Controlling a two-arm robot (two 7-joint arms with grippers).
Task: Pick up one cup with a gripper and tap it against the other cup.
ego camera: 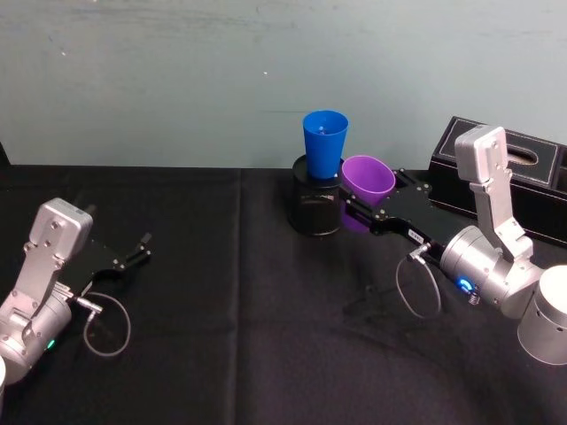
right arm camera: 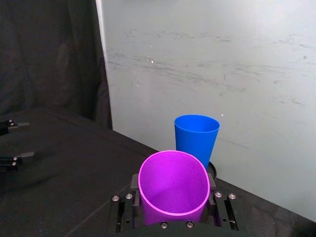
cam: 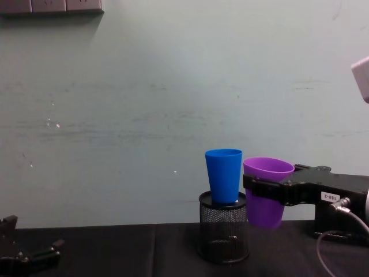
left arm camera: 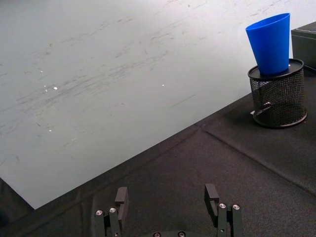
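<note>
The right gripper (ego camera: 361, 211), right of centre in the head view, is clamped on the purple cup (ego camera: 368, 177), a jaw on each side of its wall below the rim. The cup hangs mouth up, clear of the table (ego camera: 266, 354). Its rim is just beside the blue cup (ego camera: 325, 142); whether they touch cannot be told. The blue cup stands upright on a mesh holder (ego camera: 316, 211) at top centre. A black box (ego camera: 523, 173) sits at upper right. The left gripper (ego camera: 135, 251) rests at lower left, jaws apart and empty.

Purple cup (cam: 264, 212) clamped in right claw (cam: 253, 189), airborne, just beside upright blue cup (cam: 223, 176)
</note>
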